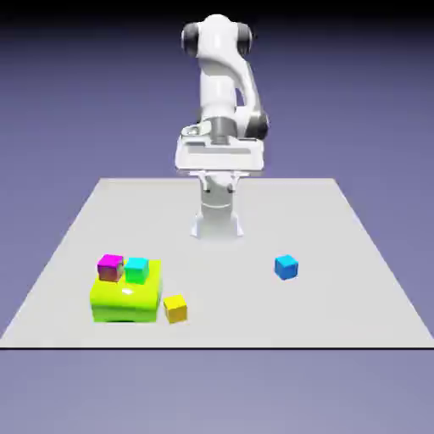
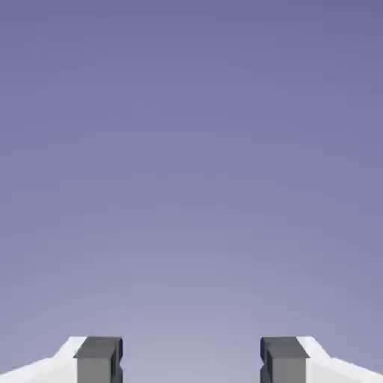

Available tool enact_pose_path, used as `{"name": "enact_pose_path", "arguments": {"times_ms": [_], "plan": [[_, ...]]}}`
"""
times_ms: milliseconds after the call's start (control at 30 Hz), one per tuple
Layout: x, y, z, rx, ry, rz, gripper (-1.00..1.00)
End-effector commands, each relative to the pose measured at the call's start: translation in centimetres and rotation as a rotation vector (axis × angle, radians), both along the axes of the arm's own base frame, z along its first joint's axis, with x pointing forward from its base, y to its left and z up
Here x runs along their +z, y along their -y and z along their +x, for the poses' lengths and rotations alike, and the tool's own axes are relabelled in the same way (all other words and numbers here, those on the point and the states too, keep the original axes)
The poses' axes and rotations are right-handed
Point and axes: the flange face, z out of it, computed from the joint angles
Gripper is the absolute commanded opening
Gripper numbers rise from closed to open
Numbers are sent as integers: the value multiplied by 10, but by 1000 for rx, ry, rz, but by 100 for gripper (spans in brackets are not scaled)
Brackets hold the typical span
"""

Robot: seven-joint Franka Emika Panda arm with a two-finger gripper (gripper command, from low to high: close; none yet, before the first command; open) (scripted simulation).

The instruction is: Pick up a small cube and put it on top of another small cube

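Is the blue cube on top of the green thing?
No, the blue cube sits on the table, away from the green thing.

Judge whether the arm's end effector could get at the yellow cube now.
Probably yes: the open end effector holds nothing, and the yellow cube's top looks uncovered, though a green block sits close beside it.

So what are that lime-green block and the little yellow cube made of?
The lime-green block looks like smooth, glossy plastic: a bright white highlight sits on its rounded top, though glossy paint could look the same. The yellow cube seems plain and hard, perhaps plastic or painted wood; its flat faces show no grain.
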Motion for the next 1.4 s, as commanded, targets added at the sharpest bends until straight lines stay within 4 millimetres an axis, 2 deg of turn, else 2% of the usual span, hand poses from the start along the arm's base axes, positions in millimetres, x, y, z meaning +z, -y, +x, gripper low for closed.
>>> {"name": "enact_pose_path", "arguments": {"times_ms": [0,133,300,467,633,833,1000,1300,1333,1367], "plan": [[-13,-5,3,32,-54,-44,0],[-64,-19,10,156,-270,-217,0],[-126,-27,8,308,-530,-432,0],[-183,-26,-1,459,-767,-651,0],[-230,-19,-13,608,-968,-875,0],[-276,-9,-23,782,-1145,-1155,0],[-307,-3,-25,913,-1225,-1397,0],[-354,-10,-14,1075,-1188,-1829,0],[-354,-10,-14,1075,-1188,-1829,0],[-364,3,-7,1075,-1187,-1828,0]]}}
